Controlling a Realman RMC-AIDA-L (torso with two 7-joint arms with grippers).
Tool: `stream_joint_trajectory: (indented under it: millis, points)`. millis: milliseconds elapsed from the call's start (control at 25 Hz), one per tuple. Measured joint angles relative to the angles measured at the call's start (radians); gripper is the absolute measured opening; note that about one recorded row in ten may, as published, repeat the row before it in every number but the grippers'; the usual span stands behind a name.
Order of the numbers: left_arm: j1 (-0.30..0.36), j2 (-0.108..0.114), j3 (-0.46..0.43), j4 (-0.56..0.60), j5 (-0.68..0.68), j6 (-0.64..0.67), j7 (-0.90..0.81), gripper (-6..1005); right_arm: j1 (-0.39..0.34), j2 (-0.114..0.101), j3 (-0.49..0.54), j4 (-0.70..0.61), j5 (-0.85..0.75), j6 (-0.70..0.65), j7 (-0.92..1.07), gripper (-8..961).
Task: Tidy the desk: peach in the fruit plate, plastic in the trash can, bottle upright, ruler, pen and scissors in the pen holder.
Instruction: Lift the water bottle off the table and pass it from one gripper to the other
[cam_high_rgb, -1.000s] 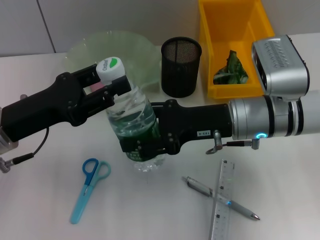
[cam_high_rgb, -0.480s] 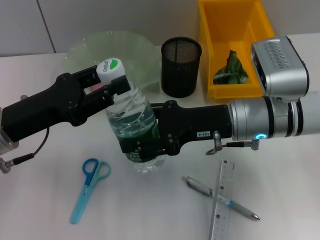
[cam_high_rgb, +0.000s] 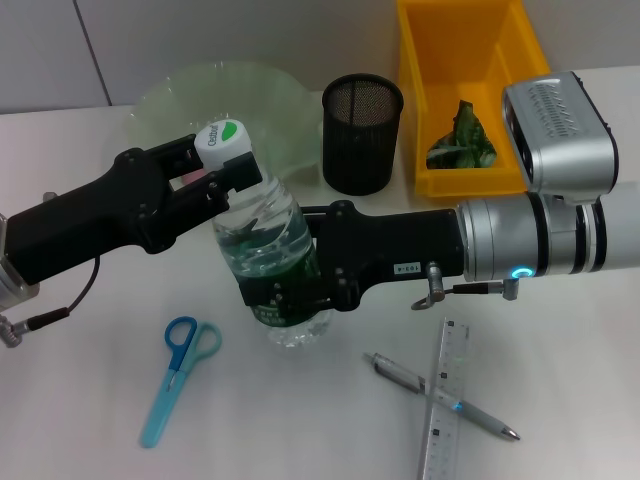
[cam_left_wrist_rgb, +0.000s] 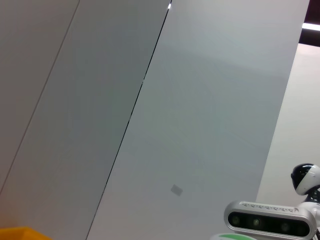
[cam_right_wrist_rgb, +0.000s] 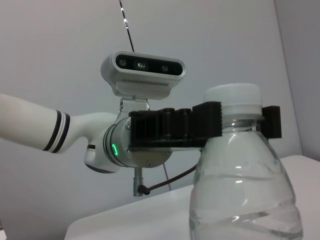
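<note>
Both arms share the bottle (cam_high_rgb: 268, 250) near the middle of the desk (cam_high_rgb: 90, 400): the right gripper (cam_high_rgb: 285, 290) is clamped round its labelled lower body, while the left gripper (cam_high_rgb: 205, 170) pinches the neck just under the white cap. That double hold looks meant to steady it, nearly upright, while its base hangs well above the tabletop.

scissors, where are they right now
In the head view the scissors lie flat on the desk, front left, just left of the bottle.
</note>
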Motion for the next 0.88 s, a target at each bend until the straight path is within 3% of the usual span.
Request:
stream_joint_trajectory:
  millis: [600, 720, 880]
  points:
    - [0.001, 0.002, 0.0, 0.0, -0.002, -0.001, -0.005, 450, 0.003, -0.001, -0.023, -0.01, 0.021, -0.002, -0.001, 741]
    - [0.001, 0.002, 0.0, 0.0, -0.002, -0.001, -0.005, 452, 0.003, 0.0, -0.024, -0.01, 0.022, 0.002, -0.001, 820]
    - [0.001, 0.002, 0.0, 0.0, -0.002, -0.001, -0.005, 454, 0.004, 0.0, -0.024, -0.01, 0.022, 0.005, -0.001, 820]
